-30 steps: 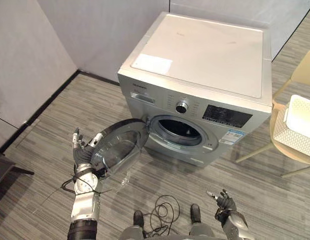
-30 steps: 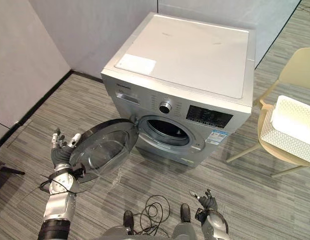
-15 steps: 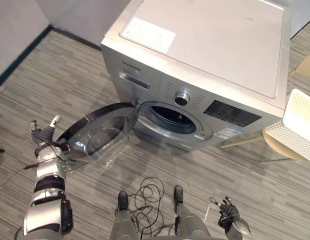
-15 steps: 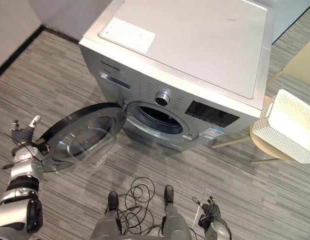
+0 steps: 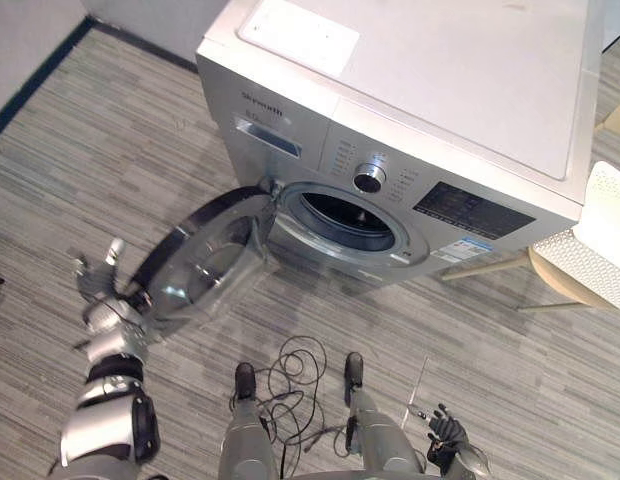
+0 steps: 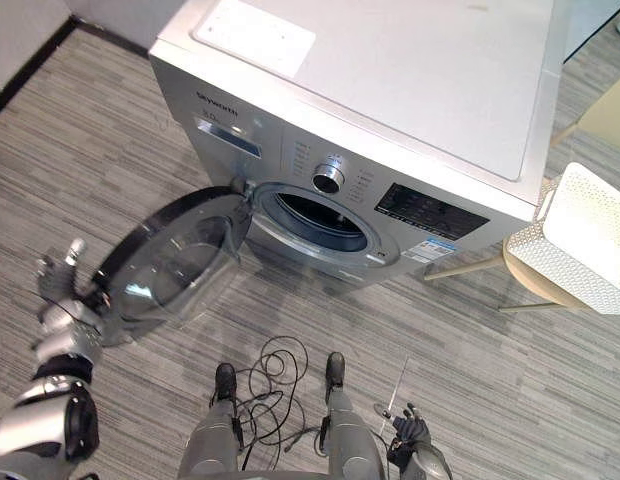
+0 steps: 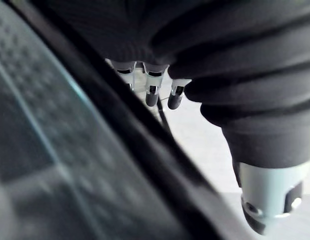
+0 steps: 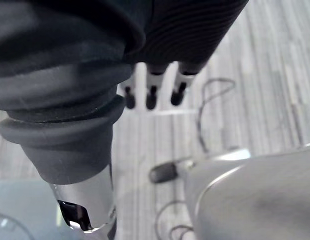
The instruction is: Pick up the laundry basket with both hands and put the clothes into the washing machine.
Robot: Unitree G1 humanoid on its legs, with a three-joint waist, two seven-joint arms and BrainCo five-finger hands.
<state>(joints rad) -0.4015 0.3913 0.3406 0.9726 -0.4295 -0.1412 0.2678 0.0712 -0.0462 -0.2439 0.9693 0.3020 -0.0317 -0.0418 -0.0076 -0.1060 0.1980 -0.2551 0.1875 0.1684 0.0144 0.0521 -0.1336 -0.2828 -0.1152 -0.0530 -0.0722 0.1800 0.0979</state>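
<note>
— Where does the laundry basket (image 6: 538,262) lie from us?
— Off to our right, on the seat of a pale chair (image 6: 520,288) just beside the washing machine (image 5: 420,90), well apart from both hands. Whether clothes lie in it we cannot tell.
— And our hands?
— Our left hand (image 5: 102,302) is on the far side, by the outer rim of the open door (image 5: 205,272). Its fingers (image 7: 151,95) are straight and lie right beside the dark rim, curled round nothing; whether they touch it we cannot tell. Our right hand (image 5: 446,432) hangs low at our right side over the floor, fingers (image 8: 151,96) straight and loose, holding nothing.
— So which hand is nearer the basket?
— The right one, clearly. The left has the whole door and the drum opening (image 5: 345,220) between it and the chair.
— Then what does the next move turn on?
— We judge that we must turn to our right before either hand can reach, so that the basket sits between our hands and not off beside one of them.
— Its long axis?
— The basket runs off the edge of both eye views, so we cannot settle that. What shows is a meshed side wall turned toward us, and we would want one hand at each end of it.
— The door?
— Swung wide to our left, so the opening is ready for the clothes
</note>
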